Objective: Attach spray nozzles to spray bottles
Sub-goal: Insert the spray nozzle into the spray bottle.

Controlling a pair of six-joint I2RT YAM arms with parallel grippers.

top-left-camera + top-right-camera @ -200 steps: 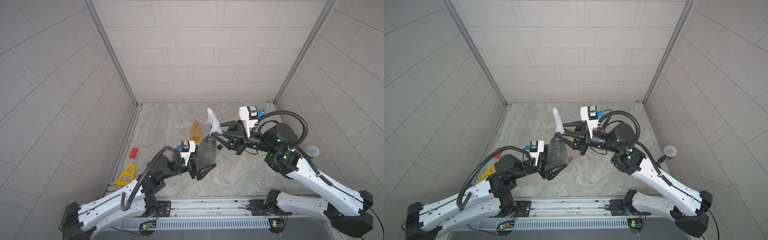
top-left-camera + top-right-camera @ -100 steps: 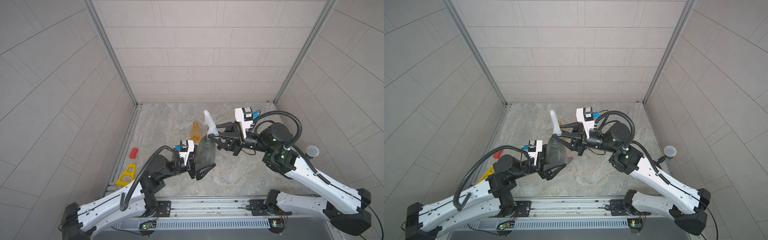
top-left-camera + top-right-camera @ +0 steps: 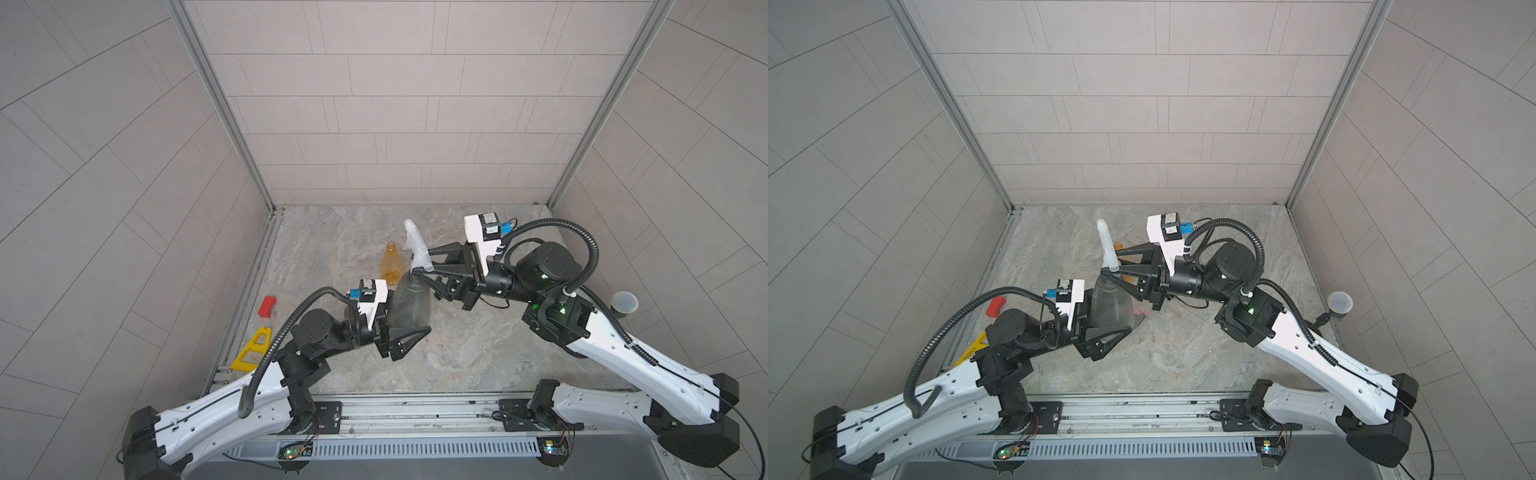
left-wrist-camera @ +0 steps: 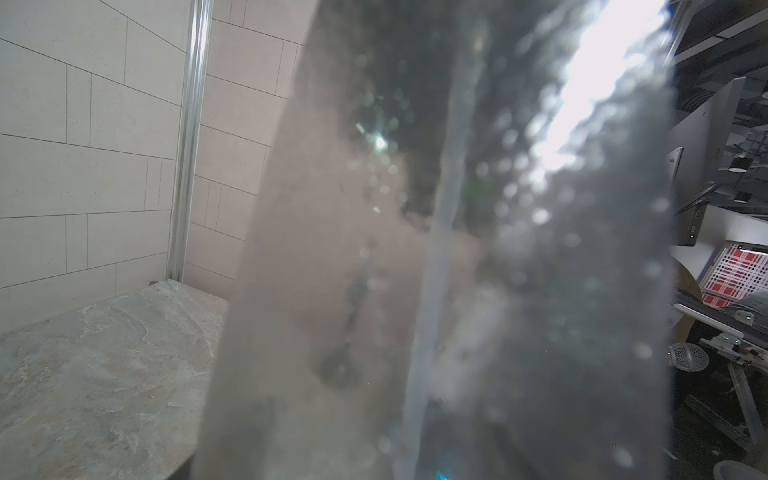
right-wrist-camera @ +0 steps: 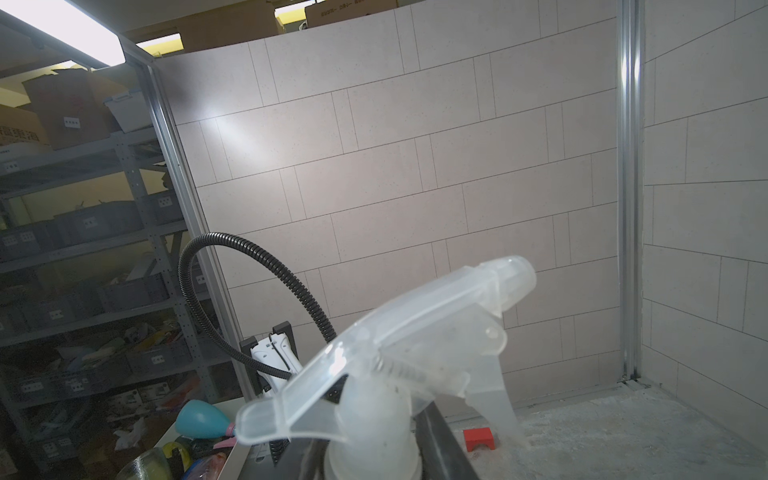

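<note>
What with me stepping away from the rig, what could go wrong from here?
The right hand grips the white nozzle at its collar on the grey bottle; turned crooked, the thread may jam.
The left hand clamps only the grey bottle's body, so it might slip or twist.
The orange bottle stands just behind the grey bottle and could be knocked over.

A grey marbled counter (image 3: pixel 478 353) lies between pale tiled walls with aluminium corner posts (image 3: pixel 224 112). Near its left edge in both top views sits a small red block (image 3: pixel 267 306), which shows an arched notch in the right wrist view (image 5: pixel 478 439). Just nearer the front lies a flat yellow triangular frame (image 3: pixel 252 350) with cut-outs. A grey mesh-headed microphone (image 3: pixel 624 303) stands by the right wall. Beyond the walls, grey metal shelving (image 5: pixel 83 232) carries bins and cardboard boxes
</note>
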